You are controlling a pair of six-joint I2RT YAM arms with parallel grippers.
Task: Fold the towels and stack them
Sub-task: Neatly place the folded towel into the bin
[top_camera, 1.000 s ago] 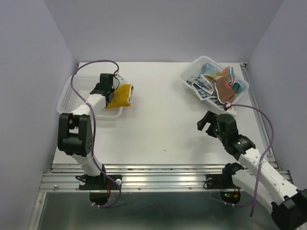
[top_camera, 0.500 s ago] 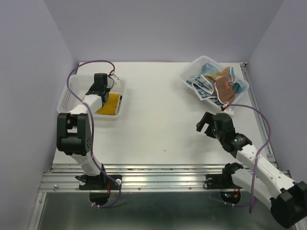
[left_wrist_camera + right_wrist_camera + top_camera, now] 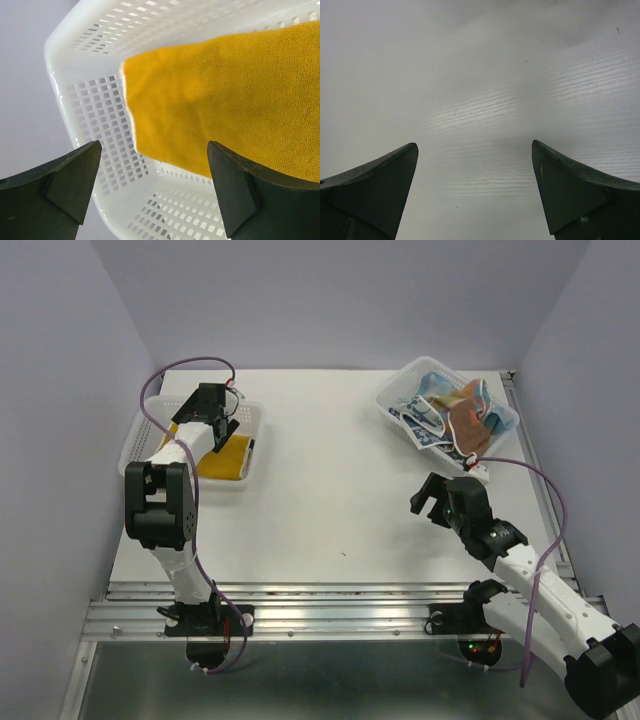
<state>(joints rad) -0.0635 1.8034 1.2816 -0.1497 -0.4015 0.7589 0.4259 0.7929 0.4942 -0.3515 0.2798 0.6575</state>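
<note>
the step in hand looks like the close of one stacking round – the folded yellow towel (image 3: 226, 455) lies flat in the white basket on the left (image 3: 138, 445), and the left claw (image 3: 212, 412) hovers just above its far part with fingers spread wide and nothing between them; the wrist view shows the towel's edge and the basket's perforated floor through the gap. the right claw (image 3: 431, 496) hangs over bare table (image 3: 330, 490), also wide open and holding nothing, near the second basket (image 3: 392, 400) at the far right, where the other towels (image 3: 455, 412) lie in a crumpled heap – blue-white and orange ones tangled together. by my judgement one towel is done and the rest are not yet folded. the next move calls for a claw to reach into that heap, pinch a single towel without dragging its neighbours, and bring it out onto the table for flattening.
</note>
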